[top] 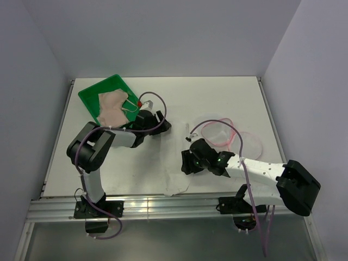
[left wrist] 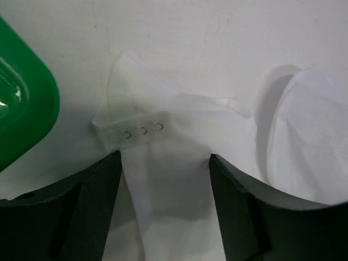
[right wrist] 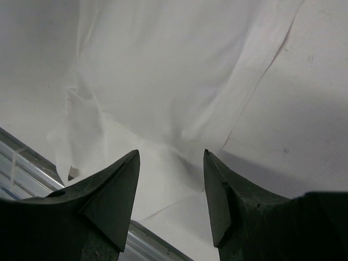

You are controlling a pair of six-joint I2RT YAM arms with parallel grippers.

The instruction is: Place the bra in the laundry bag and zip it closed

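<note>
Right tool [right wrist: 171,155] seen open and empty over the bra [right wrist: 163,70]; left tool [left wrist: 166,157] likewise open. Bagging judged pending: regrasp, then carry to laundry bag [top: 217,133].

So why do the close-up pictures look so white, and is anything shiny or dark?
Left wrist view: the white fabric almost melts into the pale table, and a bright glint sits on the green tray. Right wrist view: dimmer and greyer, with a dark shadow on the table at the lower right. Top view: evenly lit and clear, only soft shadows.
</note>
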